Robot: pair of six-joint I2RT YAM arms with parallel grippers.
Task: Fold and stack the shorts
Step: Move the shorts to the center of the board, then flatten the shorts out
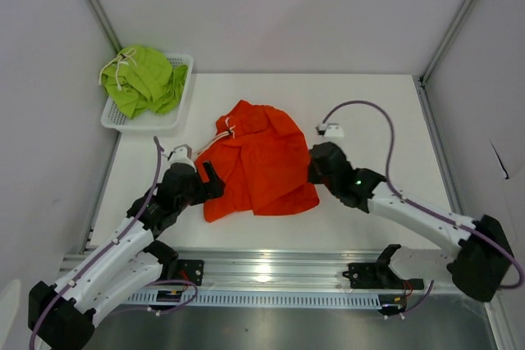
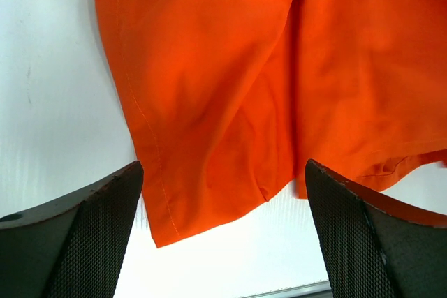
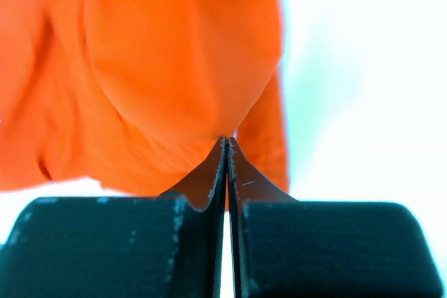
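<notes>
Your right gripper pinches a thin edge of the orange shorts; left gripper is spread, w/o hold. If you pull one-sided, fabric may slip out.

Orange shorts crumpled on my table
My left gripper is at their left edge, my right gripper at their right; green shorts fill the white basket.

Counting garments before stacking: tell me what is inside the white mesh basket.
The lime green shorts lie bunched in the white mesh basket, white drawstring showing, spilling over its rim. Anything beneath them is covered.
</notes>
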